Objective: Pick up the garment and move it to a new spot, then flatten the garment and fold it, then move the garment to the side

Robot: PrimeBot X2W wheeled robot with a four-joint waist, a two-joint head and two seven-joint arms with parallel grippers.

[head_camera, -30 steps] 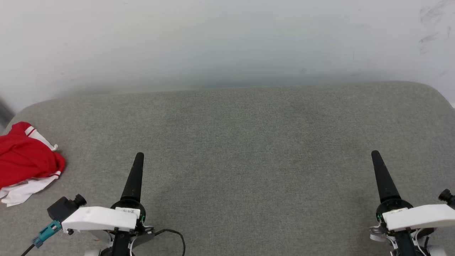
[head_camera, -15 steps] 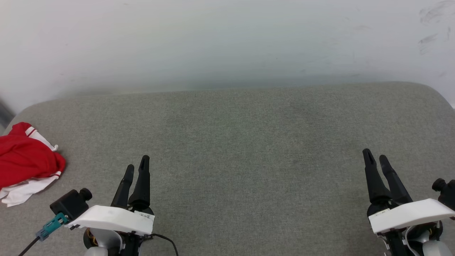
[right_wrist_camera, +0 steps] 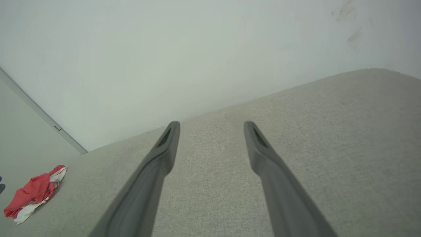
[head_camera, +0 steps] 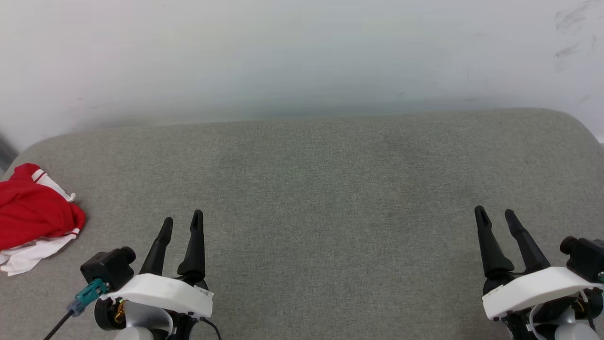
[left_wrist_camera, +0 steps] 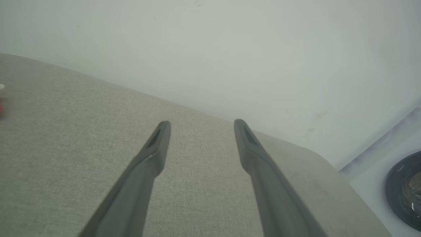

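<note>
Currently, the garment (head_camera: 33, 222) lies crumpled at the far left edge of the grey padded surface (head_camera: 330, 179), well apart from both grippers. The left gripper (head_camera: 183, 216) is at lower left, its 2 fingers spread, holding nothing. The right gripper (head_camera: 494, 210) is at lower right, likewise spread and empty. A pale wall (head_camera: 302, 56) stands behind the surface.

Place: looks like a bare test room, lab-style, not a lived-in one.
Surface: a wide grey fabric pad (head_camera: 330, 189) with rounded corners runs right across the head view.
Wall: a plain white wall (head_camera: 302, 56) sits straight behind it, with dark scuffs (head_camera: 572, 18) up top right.
Corner: a thin strip (right_wrist_camera: 42, 113) slants down between two wall panels.
Prop: a crumpled garment (head_camera: 35, 212) lies at the pad's left edge.
Beyond the pad: there's a dark round disc (left_wrist_camera: 406, 194) on a pale floor or ledge; can't tell what it is.
</note>
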